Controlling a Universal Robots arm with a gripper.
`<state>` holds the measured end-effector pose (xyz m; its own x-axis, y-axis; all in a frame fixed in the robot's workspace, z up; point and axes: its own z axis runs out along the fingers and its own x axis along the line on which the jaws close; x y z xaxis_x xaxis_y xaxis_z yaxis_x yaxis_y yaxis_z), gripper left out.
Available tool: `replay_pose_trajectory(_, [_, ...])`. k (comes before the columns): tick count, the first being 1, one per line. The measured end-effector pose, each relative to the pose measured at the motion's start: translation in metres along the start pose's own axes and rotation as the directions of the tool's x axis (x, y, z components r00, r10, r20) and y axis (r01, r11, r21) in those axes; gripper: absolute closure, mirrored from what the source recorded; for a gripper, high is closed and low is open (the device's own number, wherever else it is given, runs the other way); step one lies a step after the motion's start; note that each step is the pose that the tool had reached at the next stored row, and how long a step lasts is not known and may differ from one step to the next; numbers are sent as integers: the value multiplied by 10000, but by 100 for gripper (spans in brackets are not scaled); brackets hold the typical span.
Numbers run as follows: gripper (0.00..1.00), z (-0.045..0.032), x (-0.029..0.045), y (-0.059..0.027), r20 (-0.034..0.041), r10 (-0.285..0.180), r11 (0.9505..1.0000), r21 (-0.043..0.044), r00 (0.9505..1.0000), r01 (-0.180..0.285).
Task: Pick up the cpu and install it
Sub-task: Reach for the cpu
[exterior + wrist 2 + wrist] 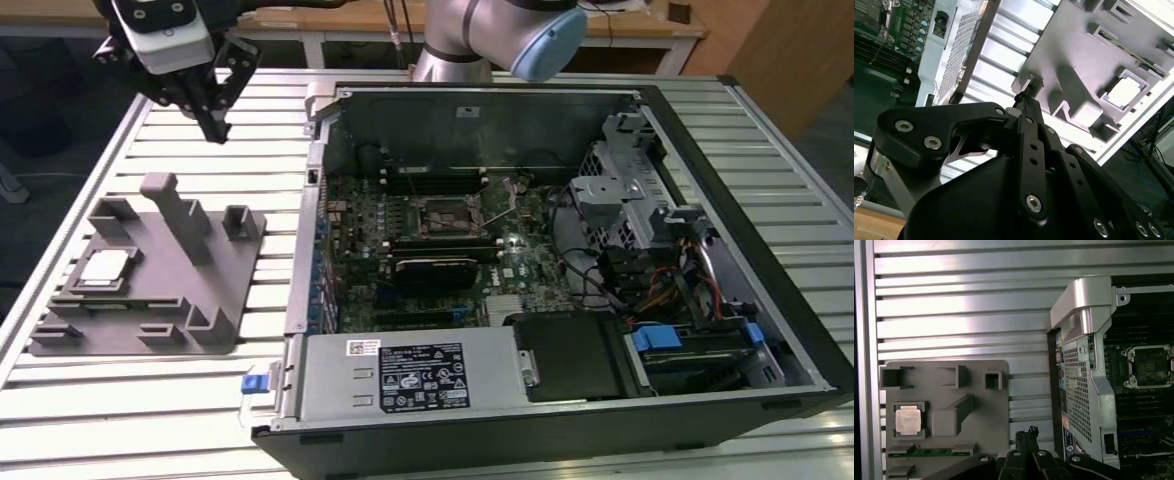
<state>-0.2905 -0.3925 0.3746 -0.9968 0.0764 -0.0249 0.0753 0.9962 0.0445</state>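
Observation:
The cpu (104, 268) is a small square chip with a silver top. It lies flat in a recess of the grey fixture tray (160, 310) at the exterior view's left, and both wrist views show the cpu (907, 419) (1124, 92) there. My gripper (215, 128) hangs high over the slatted table beyond the tray, well apart from the chip. Its black fingers meet at the tips with nothing between them, as the gripper (1027, 432) (1024, 96) looks in both wrist views. The empty processor socket (443, 212) (1149, 365) sits on the motherboard inside the open computer case.
The open computer case (561, 420) takes up the middle and right of the exterior view, with its metal wall (1089, 390) beside the tray. A tall post (180, 215) and several blocks rise from the fixture tray. Bare slatted table (954, 315) lies between tray and case.

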Motion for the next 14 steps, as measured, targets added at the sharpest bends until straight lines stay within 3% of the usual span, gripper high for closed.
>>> replay_pose_trajectory(14, [89,88,202,-22,0,0,10000,1,10000,0])
